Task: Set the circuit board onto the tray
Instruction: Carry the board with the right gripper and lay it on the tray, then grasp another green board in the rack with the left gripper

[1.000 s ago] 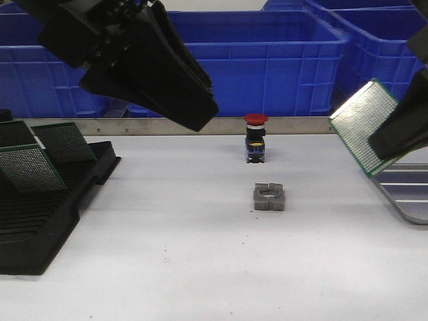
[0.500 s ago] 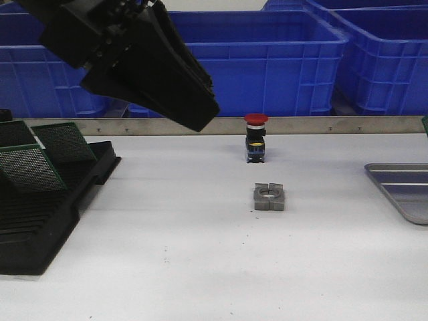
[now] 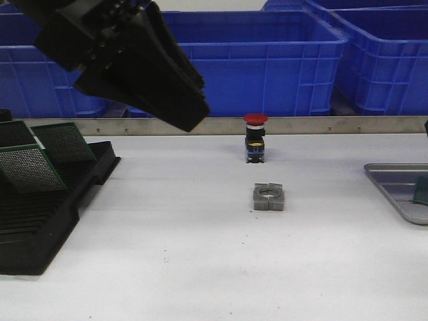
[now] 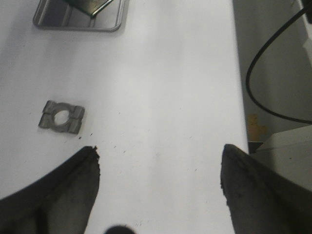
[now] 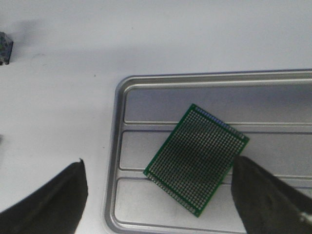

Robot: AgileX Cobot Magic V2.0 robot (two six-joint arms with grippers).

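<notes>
The circuit board (image 5: 197, 158), green and perforated, lies at an angle on the ridged floor of the grey metal tray (image 5: 117, 146). My right gripper (image 5: 159, 163) is open above it with one finger on each side; the right finger (image 5: 263, 190) is close to the board's corner. In the front view only the tray's left end (image 3: 391, 190) and a green sliver of the board (image 3: 421, 190) show at the right edge. My left gripper (image 3: 190, 117) hangs high at the left, open and empty (image 4: 160, 150). The tray also shows far off in the left wrist view (image 4: 44, 22).
A black slotted rack (image 3: 40, 221) with green boards (image 3: 30, 167) stands at the left. A red-capped push button (image 3: 255, 137) and a grey split metal block (image 3: 269, 197) sit mid-table. Blue crates (image 3: 267, 60) line the back. A black cable (image 4: 253, 73) hangs beyond the table edge.
My right gripper carried the board rightwards out of the front view. The board now lies in the tray, let go. The left gripper shifted slightly left.
</notes>
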